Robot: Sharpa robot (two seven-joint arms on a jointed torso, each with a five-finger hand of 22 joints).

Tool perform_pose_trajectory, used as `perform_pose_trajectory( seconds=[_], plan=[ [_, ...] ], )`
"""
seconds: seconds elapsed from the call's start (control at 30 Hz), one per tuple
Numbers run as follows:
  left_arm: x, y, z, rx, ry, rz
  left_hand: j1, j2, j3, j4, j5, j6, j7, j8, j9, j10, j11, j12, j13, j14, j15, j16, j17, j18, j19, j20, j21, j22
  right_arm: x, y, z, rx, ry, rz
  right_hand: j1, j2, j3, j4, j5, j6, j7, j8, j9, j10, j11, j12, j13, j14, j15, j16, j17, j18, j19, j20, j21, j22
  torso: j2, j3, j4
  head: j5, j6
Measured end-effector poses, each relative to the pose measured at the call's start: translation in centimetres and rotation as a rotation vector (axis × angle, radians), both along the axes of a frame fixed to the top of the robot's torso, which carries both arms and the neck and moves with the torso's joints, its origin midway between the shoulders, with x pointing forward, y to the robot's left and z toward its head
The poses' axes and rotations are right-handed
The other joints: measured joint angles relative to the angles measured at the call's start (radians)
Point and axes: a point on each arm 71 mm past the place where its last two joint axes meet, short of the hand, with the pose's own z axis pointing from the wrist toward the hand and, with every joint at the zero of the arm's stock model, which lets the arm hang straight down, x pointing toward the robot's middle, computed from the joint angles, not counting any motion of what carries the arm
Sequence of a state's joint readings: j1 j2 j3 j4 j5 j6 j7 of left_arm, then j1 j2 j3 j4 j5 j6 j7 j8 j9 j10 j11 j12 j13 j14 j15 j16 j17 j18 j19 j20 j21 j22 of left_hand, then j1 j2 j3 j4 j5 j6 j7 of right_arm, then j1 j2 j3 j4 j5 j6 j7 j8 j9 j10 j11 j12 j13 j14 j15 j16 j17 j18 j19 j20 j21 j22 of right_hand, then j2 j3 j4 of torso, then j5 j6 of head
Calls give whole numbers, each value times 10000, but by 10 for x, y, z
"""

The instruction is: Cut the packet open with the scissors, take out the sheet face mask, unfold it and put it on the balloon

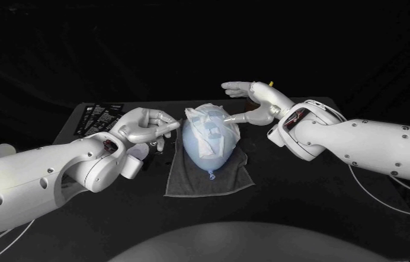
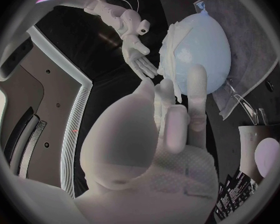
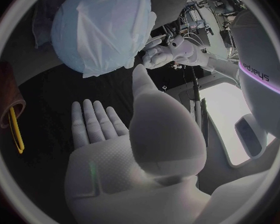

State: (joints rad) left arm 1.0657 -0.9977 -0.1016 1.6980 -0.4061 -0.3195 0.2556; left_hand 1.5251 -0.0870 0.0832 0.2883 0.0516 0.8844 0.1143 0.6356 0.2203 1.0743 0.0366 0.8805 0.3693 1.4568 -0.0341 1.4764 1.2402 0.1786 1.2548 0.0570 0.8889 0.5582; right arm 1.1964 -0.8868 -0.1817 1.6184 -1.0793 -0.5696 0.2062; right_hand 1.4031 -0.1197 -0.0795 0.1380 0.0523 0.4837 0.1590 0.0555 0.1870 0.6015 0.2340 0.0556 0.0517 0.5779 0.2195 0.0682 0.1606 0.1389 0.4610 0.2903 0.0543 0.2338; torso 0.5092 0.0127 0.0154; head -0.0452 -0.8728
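As robot hands (image 1: 147, 127) (image 1: 256, 101) flank balloon (image 1: 208, 140), fingers (image 1: 237, 118) close by

The surface (image 1: 295, 182) lay nearly black, the white arms (image 1: 51, 167) brightly lit. Wrist views bent edges toward dark rims, and the left hand (image 2: 159, 149) looked blurred

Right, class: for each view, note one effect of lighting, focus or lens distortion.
Head view: darkness swallows the surroundings, so the pale blue balloon and the white sheet face mask stand out brightly. Left wrist view: the left hand, close to the lens, looks soft, and the grey towel has bowed edges. Right wrist view: the right hand looms soft, while the balloon beyond is crisper.
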Motion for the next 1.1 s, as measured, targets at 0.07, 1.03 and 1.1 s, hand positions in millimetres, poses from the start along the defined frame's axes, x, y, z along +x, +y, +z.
perform_pose_trajectory(
  seconds=[0.07,1.03,1.1],
  plan=[
    [-4,-5,0,106,43,-226,-259,-4,0,0,0,31,-77,84,100,70,-71,468,389,54,-43,228,493,-101,218,-37,903,1035,0,2,0,-231,-62,109,281,160,-380,353,0,81,1,19,17,3,47,0,4,9,31,-41,-44,-2,-79,12,0,-133,2,-1,2,10,0],
    [-19,-47,-12,1834,169,-1259,-1306,-422,-782,25,1,255,-402,1030,1073,1658,-375,3474,4942,93,-206,444,679,-328,229,-226,2770,3151,-22,11,2,-1469,-321,630,241,-1956,-2206,1644,0,-1795,-155,-252,-841,-2675,-255,-240,-209,-3118,-153,-410,-1148,-538,-2035,34,-225,-1547,23,8,-10,-99,1],
    [-20,-51,-12,1972,152,-1307,-1275,-391,-818,41,1,265,-413,1143,1175,1734,-435,3620,5186,99,-249,444,679,-329,250,-247,2879,3293,-19,13,0,-1632,-218,659,231,-1959,-2215,1640,0,-2101,-265,-253,-932,-3038,-272,-239,-210,-3400,-212,-410,-1201,-631,-2241,34,-225,-1612,22,1,-6,-112,1]
  ],
)
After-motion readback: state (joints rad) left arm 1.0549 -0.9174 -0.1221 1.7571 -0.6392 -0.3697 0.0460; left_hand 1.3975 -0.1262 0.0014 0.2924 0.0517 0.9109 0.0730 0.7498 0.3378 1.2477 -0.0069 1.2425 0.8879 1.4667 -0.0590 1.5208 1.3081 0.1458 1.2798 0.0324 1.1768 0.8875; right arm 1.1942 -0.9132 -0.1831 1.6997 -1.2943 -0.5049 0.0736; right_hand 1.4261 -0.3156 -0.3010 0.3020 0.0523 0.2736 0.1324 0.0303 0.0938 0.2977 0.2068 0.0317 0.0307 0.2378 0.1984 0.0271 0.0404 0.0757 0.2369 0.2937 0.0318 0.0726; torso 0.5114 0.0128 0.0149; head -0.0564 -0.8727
